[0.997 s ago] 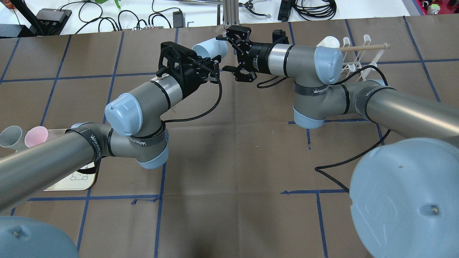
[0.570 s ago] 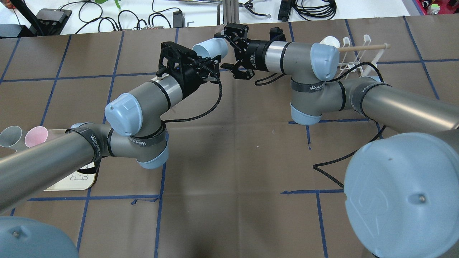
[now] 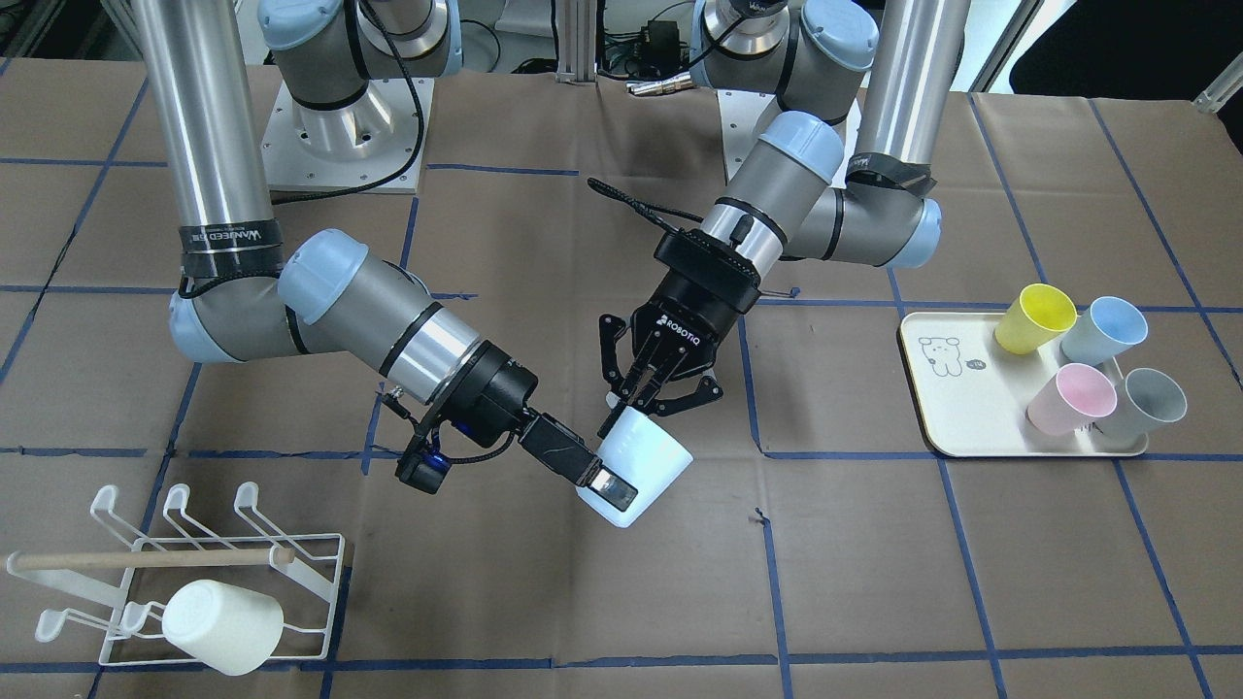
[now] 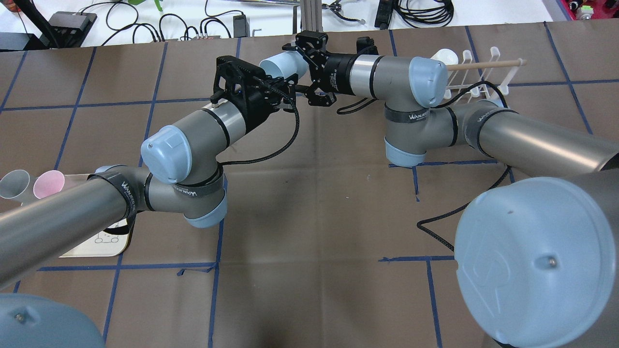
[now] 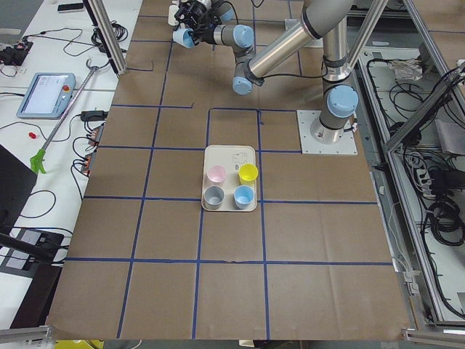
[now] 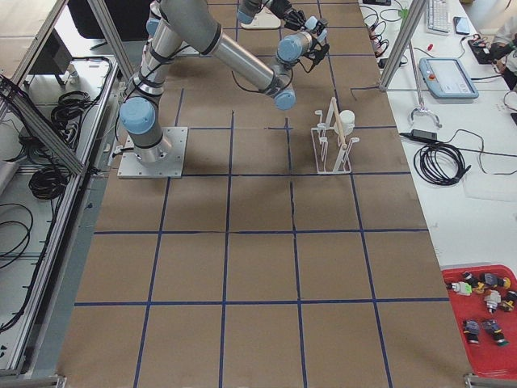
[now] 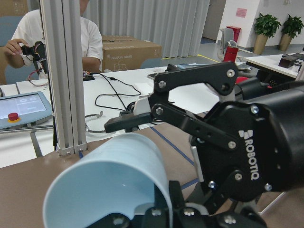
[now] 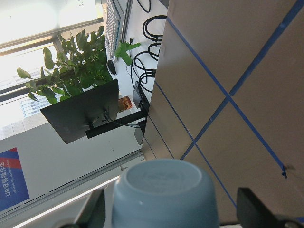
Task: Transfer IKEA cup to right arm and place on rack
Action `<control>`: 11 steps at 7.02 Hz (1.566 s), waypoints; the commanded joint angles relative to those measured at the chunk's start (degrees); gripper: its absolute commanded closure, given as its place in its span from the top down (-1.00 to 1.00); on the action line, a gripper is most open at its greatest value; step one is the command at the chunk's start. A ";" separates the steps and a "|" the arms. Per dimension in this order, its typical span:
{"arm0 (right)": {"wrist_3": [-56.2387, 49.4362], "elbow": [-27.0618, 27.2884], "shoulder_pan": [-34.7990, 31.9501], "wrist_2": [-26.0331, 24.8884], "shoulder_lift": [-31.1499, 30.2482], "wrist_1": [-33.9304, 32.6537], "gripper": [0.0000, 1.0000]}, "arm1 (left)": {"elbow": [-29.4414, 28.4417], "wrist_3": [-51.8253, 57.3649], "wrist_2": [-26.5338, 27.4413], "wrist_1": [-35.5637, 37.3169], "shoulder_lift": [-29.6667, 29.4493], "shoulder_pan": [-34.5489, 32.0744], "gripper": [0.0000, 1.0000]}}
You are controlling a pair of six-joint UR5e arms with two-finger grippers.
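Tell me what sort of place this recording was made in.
Probably a robotics lab workcell, not a home: a table gridded with blue tape, aluminium frame posts, and a side bench with a teach pendant and loose cables.

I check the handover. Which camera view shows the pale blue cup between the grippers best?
Exterior front-facing: the pale blue cup shows almost whole. Overhead shows only part; left wrist crops it, right wrist shows its base; side views, tiny or hidden.
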State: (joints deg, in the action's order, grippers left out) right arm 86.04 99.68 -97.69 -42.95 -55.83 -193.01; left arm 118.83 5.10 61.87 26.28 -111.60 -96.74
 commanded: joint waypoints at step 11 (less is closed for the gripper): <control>2.46 -1.06 -0.13 0.50 -0.15 -0.17 0.13 | -0.61 0.09 0.53 -0.44 0.76 0.06 0.13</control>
State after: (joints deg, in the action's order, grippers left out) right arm 87.98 98.87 -97.85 -42.59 -56.01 -193.11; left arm 118.41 5.12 62.27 25.84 -111.14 -96.67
